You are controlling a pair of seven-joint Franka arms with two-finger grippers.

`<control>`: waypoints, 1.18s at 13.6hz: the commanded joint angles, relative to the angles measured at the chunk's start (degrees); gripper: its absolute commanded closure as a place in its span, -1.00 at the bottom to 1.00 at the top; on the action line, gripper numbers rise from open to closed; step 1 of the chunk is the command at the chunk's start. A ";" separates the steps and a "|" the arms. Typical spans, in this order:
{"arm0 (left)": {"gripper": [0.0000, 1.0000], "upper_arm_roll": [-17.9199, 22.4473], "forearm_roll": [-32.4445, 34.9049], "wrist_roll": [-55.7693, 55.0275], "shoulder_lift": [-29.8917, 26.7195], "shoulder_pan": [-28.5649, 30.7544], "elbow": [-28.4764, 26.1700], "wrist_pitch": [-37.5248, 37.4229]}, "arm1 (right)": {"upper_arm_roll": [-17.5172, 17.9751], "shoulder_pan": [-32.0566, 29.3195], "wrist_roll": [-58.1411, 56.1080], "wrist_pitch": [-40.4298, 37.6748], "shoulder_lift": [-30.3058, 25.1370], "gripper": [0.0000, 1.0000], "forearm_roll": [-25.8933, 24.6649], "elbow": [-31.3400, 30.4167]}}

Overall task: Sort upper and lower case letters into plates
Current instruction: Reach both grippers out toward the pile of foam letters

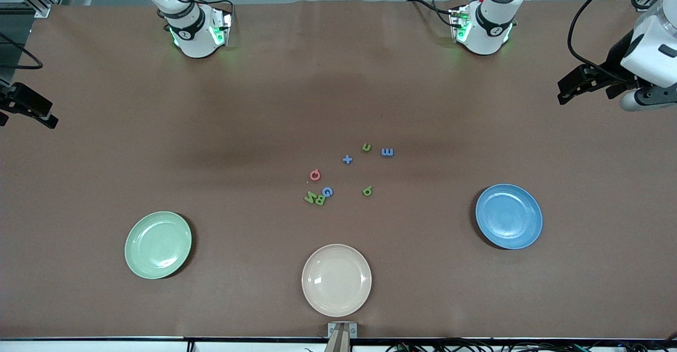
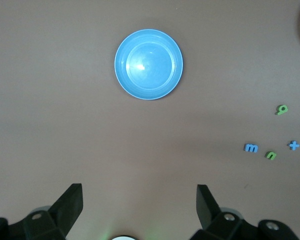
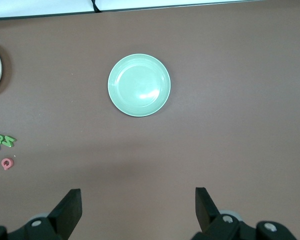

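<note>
**Clerk:** Brown table covering (image 1: 106,156), flat, running the full width under both arm bases. Start with the tools.

**Onlooker:** Left gripper (image 2: 139,200): raised at the left arm's end of the table, fingers spread wide, nothing between them. Right gripper (image 3: 138,202): raised at the right arm's end, also wide apart and holding nothing. The right arm waits; the left is moving.

**Clerk:** Next item out from each?

**Onlooker:** Blue plate (image 1: 509,216) under the left wrist's outlook, bare. Pale green plate (image 1: 158,244) under the right wrist's outlook, bare. Cream plate (image 1: 336,280) between them, nearest the front camera, bare too.

**Clerk:** Letters?

**Onlooker:** Eight, all loose mid-table, farther from the front camera than any plate. Lower case: blue m (image 1: 387,152), green n (image 1: 366,147), blue t (image 1: 347,159), green q-like letter (image 1: 367,191), the group lying toward the left arm's side. Upper case: pink Q (image 1: 315,175), blue G (image 1: 327,192), green B (image 1: 319,198) and green Z (image 1: 310,198), the last three touching or nearly so.

**Clerk:** Deciding relation?

**Onlooker:** My reading: the m lies closest to the left arm, inward from its gripper toward the table's middle, so that arm seems best placed for the small letters. The B-Z-G cluster looks awkward to grip singly.
</note>
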 commanded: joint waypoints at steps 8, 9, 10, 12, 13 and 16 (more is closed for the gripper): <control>-1.00 -7.01 1.31 -16.13 13.61 -9.31 -17.19 29.71 | 1.12 2.61 -0.36 3.50 9.57 -1.00 1.39 0.64; -1.00 -7.01 1.22 -16.40 14.94 -10.64 -18.08 31.92 | 1.12 3.76 -0.01 5.36 10.99 -1.00 1.31 0.55; -0.98 -7.01 1.22 -17.70 16.52 -12.39 -18.61 34.55 | 1.12 5.69 -0.01 7.81 13.00 -1.00 1.22 0.29; -0.92 -7.01 1.14 -21.57 20.56 -15.30 -18.53 38.08 | 1.12 7.63 -0.54 12.21 19.49 -1.00 1.31 0.46; -0.78 -7.19 0.00 -23.32 22.84 -16.09 -18.53 41.32 | 1.12 9.12 -0.01 13.71 22.05 -1.00 1.22 0.55; -0.67 -9.64 0.60 -23.69 29.70 -18.28 -15.73 43.90 | 1.03 13.69 5.23 17.76 27.86 -1.00 1.22 0.46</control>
